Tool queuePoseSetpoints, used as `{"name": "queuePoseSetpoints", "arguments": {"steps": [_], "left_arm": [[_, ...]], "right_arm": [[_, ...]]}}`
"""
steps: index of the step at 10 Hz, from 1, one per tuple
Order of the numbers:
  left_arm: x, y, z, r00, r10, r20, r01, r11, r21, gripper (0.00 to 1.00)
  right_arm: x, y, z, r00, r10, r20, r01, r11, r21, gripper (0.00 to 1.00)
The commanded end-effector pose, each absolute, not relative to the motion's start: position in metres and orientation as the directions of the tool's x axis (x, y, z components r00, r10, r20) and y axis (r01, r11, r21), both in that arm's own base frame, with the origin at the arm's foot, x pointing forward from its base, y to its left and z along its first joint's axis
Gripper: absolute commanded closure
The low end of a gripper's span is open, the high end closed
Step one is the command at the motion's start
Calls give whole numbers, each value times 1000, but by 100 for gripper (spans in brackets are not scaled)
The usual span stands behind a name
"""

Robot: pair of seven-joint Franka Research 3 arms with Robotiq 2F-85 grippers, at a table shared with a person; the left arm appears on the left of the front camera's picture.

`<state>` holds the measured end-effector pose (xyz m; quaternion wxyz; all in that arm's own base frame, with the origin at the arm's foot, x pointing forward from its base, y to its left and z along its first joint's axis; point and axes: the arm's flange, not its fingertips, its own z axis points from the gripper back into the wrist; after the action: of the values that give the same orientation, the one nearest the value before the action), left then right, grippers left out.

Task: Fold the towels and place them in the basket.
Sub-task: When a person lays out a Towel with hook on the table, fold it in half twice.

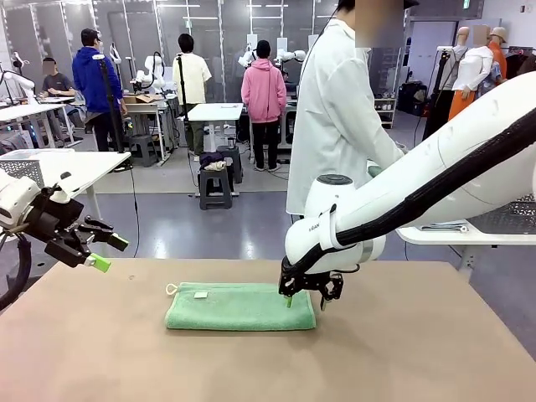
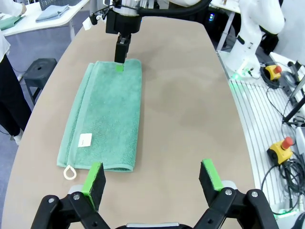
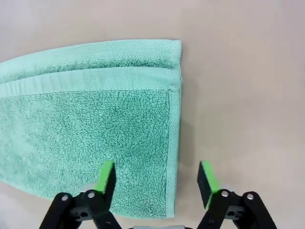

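Towel (image 1: 239, 307) of mint-green terry lies folded into a long narrow strip near the middle of the brown worktop (image 1: 419, 352), its length running from the robot's left to its right. A small white loop (image 1: 172, 289) sticks out at the left-end corner, and a white label (image 1: 201, 294) sits on the top layer close to it.

The right gripper (image 1: 306, 300) reaches down at the towel's right end. Its jaws stand apart and hold nothing. In the right wrist view one green pad (image 3: 107, 174) is over the terry, and the other is over bare worktop just past the end hem. Whether the tips touch the cloth I cannot tell.

The left gripper (image 1: 107, 251) hangs above the worktop off the towel's left end, near the loop. Its jaws are spread wide and empty.

A person (image 1: 335, 117) in a white coat stands at the far side.
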<state>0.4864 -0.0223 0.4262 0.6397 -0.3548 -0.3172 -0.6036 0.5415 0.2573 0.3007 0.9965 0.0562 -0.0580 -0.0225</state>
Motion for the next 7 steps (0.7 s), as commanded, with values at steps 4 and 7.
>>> {"name": "queuePoseSetpoints", "arguments": {"steps": [4,7], "left_arm": [[484,-23,427,63,-562,824,998,27,-58,0],[484,-23,427,63,-562,824,998,27,-58,0]], "right_arm": [[546,267,298,986,-123,114,114,990,82,34],[545,268,296,988,-103,115,96,993,67,34]]}}
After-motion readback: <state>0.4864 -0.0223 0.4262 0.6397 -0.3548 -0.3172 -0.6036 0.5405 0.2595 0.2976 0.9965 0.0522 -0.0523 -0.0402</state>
